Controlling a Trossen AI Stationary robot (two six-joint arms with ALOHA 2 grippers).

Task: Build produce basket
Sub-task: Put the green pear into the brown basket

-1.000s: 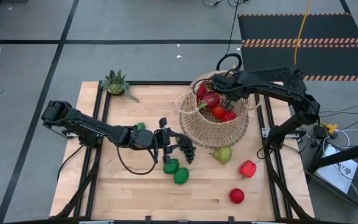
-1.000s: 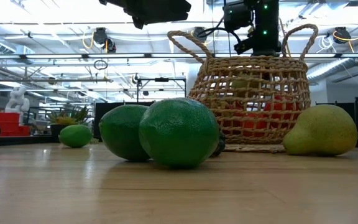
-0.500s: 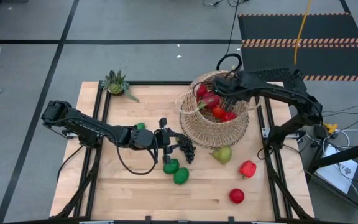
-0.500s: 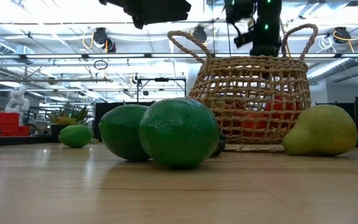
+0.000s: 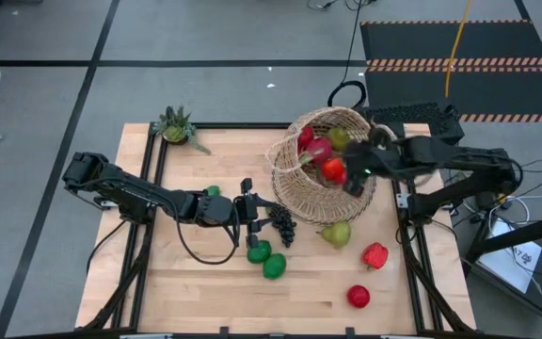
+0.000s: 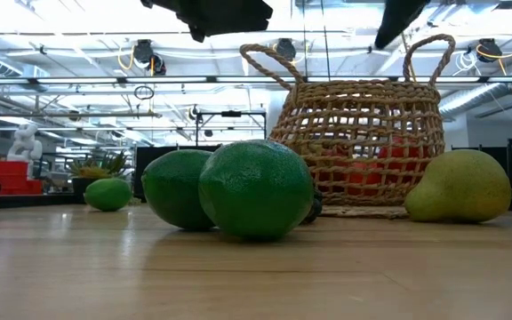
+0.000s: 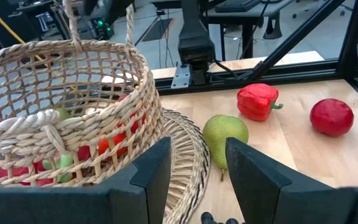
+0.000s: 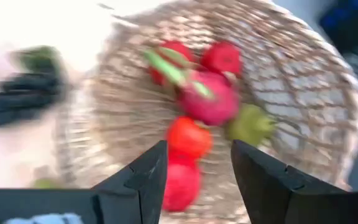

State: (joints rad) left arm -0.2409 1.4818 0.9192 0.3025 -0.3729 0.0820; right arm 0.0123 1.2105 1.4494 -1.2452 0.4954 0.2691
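Observation:
The tan wicker basket (image 5: 291, 185) stands on its base at the table's far right. It holds a pink dragon fruit (image 5: 319, 149), red pieces (image 5: 334, 170) and a green pear (image 5: 339, 138). My right gripper (image 5: 354, 182) hovers open above the basket's right side; in its wrist view (image 8: 197, 149) the fruit lies below it. My left gripper (image 5: 255, 215) is open at mid-table, level, pointing at the basket (image 7: 73, 112), with the dark grapes (image 5: 281, 224) just in front of its fingertips. Two limes (image 5: 265, 259), a pear (image 5: 337, 234), a red pepper (image 5: 374, 255) and a red apple (image 5: 358, 297) lie on the table.
A small lime (image 5: 213, 191) lies beside the left arm. A spiky potted plant (image 5: 175, 127) stands at the far left corner. Black rails run along the table's left and right edges. Bare wood lies along the near edge and at the near left.
My right gripper has drawn back from inside the basket's far part, rising and moving toward the table's near edge. A green pear now shows in the basket where the gripper was. The left arm has kept still.

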